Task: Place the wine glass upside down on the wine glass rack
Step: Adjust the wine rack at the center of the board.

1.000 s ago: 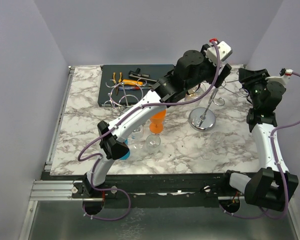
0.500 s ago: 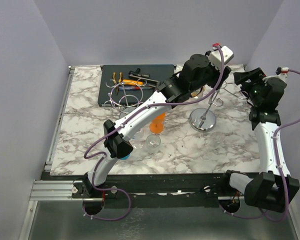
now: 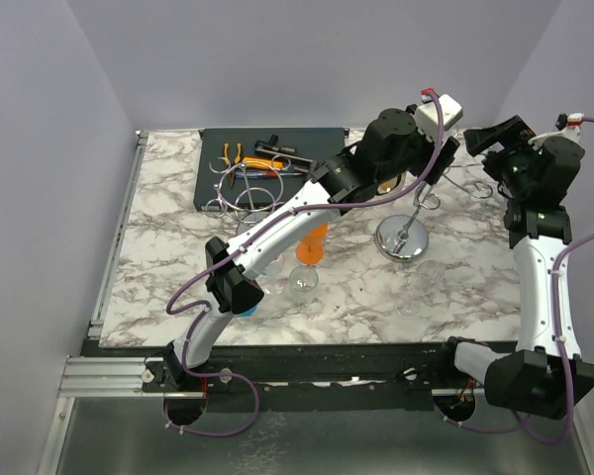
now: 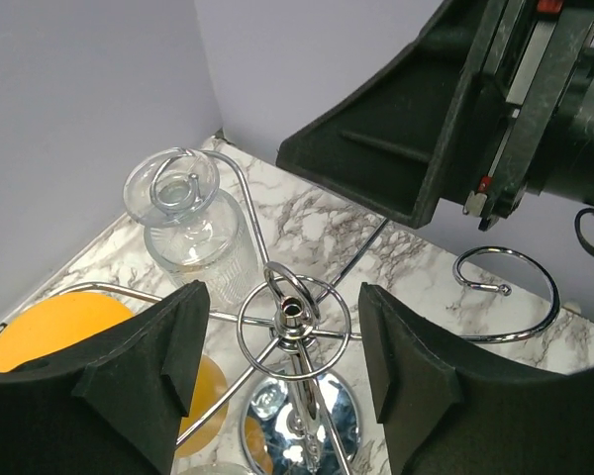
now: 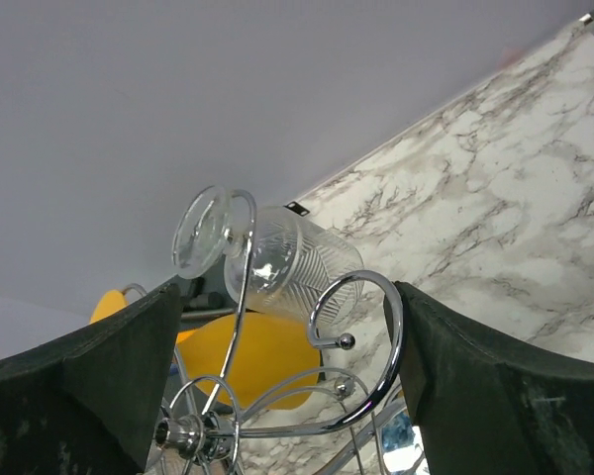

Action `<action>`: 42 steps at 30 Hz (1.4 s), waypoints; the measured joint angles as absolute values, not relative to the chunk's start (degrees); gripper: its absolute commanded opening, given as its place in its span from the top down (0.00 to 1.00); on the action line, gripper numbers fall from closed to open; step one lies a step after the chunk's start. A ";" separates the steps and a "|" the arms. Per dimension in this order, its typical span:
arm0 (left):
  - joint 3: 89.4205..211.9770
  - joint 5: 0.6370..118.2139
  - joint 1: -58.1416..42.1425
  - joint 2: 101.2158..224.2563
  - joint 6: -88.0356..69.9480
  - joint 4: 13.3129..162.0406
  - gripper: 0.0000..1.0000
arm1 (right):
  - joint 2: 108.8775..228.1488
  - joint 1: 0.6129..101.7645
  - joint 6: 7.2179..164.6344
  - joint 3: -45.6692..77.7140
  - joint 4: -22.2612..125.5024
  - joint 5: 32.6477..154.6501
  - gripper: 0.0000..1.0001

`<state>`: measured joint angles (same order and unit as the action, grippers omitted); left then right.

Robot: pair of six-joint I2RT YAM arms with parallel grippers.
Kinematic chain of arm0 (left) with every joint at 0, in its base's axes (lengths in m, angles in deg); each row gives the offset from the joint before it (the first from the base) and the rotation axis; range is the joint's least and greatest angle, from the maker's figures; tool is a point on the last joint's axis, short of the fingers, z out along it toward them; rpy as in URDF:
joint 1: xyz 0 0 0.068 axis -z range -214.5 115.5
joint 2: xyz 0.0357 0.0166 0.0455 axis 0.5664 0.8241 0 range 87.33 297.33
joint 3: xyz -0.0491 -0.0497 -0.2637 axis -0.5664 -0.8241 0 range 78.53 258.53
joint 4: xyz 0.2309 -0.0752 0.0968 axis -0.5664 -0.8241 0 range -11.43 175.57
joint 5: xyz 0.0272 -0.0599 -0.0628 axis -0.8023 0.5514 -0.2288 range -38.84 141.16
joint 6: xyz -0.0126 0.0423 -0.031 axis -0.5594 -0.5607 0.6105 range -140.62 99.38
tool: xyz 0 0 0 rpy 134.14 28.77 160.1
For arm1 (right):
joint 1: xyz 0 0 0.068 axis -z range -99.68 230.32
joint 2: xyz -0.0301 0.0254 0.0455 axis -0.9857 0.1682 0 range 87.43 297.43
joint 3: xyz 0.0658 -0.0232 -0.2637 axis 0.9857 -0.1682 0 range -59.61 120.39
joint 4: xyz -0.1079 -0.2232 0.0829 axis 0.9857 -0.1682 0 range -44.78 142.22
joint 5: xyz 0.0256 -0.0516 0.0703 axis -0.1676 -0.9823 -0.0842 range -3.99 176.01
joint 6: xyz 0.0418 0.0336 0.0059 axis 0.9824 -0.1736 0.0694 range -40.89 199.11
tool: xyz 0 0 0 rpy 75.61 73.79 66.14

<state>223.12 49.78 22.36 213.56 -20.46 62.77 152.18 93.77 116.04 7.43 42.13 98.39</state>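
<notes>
The wine glass hangs upside down from a chrome arm of the wine glass rack, its foot resting in a wire loop. No finger touches it. My right gripper stands open a little way off the glass, with only a curled rack hook between its fingers. In the top view the right gripper is just right of the rack. My left gripper is open above the rack's top ring, its pads either side without touching. The rack's round base stands on the marble table.
An orange object stands left of the rack base. Clear glasses sit on the table in front of it, another nearer the right arm. A dark mat with pliers and wire lies at the back left.
My right gripper has opened and drawn back to the right, away from the rack. My left gripper still hovers over the rack's top.
</notes>
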 measured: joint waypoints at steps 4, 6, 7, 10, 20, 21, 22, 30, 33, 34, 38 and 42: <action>223.12 49.91 22.36 213.56 -20.46 62.72 0.40 | 152.80 93.79 115.40 9.86 40.18 98.89 0.10; 223.12 50.04 22.36 213.56 -20.53 62.72 0.46 | 152.86 93.79 115.03 10.47 38.46 98.91 0.10; 223.12 50.08 22.36 213.56 -20.46 62.72 0.48 | 152.88 93.83 114.90 10.91 37.45 98.91 0.09; 223.10 50.52 22.36 213.56 -20.50 62.72 0.58 | 152.86 93.83 114.42 12.48 33.60 98.85 0.09; 222.95 52.27 22.38 214.18 -19.91 62.70 0.43 | 149.06 93.83 112.89 14.17 23.09 97.49 0.05; 222.95 52.29 22.41 214.33 -19.78 62.70 0.43 | 148.60 93.83 112.89 14.17 22.63 97.49 0.06; 222.95 52.27 22.41 214.46 -19.74 62.70 0.43 | 148.05 93.83 112.91 14.17 22.13 97.52 0.06; 222.97 52.22 22.62 216.27 -20.22 62.70 0.77 | 143.77 93.83 115.21 10.91 21.30 99.81 0.25; 223.17 51.72 22.54 216.62 -21.25 62.74 0.90 | 142.96 93.83 116.54 9.07 21.12 101.03 0.31; 223.19 51.66 22.51 216.65 -21.90 62.74 0.92 | 142.87 93.83 116.96 8.66 21.08 101.43 0.33; 223.23 50.67 22.45 216.67 -24.81 62.77 0.95 | 142.70 93.83 118.49 7.35 21.30 102.70 0.50; 223.23 50.39 21.97 216.69 -25.86 63.07 0.97 | 141.98 93.79 120.80 5.01 23.57 104.68 0.71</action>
